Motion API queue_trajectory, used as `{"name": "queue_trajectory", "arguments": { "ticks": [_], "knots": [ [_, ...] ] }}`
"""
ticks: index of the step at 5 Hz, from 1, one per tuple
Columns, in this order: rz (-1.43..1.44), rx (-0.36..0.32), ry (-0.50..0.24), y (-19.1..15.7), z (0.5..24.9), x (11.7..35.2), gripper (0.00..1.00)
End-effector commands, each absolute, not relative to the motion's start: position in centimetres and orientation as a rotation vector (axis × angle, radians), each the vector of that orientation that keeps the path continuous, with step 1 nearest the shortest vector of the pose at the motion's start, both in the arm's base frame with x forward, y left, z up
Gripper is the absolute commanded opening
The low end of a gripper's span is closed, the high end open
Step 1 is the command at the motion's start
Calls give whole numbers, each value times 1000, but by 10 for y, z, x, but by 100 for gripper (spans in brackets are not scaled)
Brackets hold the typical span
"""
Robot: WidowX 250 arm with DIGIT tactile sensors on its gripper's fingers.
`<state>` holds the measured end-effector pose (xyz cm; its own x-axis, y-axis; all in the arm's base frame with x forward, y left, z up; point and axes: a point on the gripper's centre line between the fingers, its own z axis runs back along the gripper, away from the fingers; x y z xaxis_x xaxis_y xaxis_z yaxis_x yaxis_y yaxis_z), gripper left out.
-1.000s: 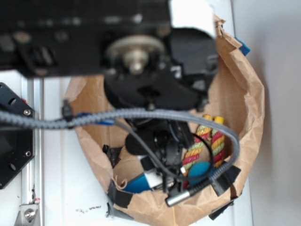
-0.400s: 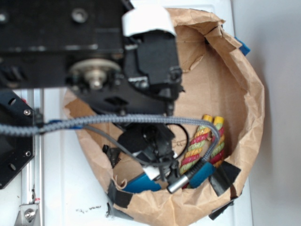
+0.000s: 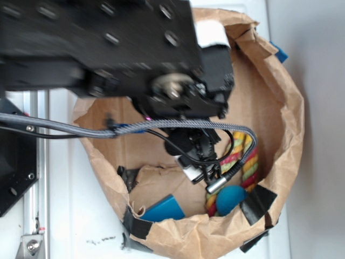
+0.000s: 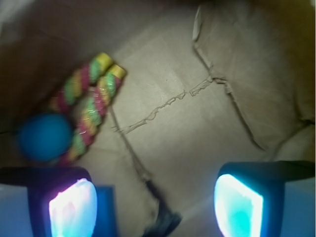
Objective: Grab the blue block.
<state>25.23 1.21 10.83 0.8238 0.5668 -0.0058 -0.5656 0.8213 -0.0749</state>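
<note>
Bright, soft daylight; wrist view perhaps motion-blurred.

Black boxy arm (image 3: 97,48) with screw holes, a silver hub (image 3: 171,86), and a grey braided cable (image 3: 178,125).

A black robot arm (image 3: 108,48) is reaching down into a crumpled brown paper bag (image 3: 280,108). The blue block (image 3: 164,209) is lying against the bag's near wall. A striped rope toy (image 3: 248,159) is touching a teal ball (image 3: 232,197) beside it.
</note>
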Motion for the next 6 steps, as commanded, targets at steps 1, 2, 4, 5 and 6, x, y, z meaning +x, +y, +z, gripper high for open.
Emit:
{"name": "queue_trajectory", "arguments": {
  "ticks": [1, 2, 4, 5, 6],
  "knots": [
    [511, -87, -52, 0, 94, 250, 100],
    [451, -105, -17, -13, 88, 240, 100],
    [354, -135, -19, -31, 92, 225, 100],
    [354, -135, -19, -31, 92, 225, 100],
    [354, -135, -19, -31, 92, 225, 100]
  ]
}}
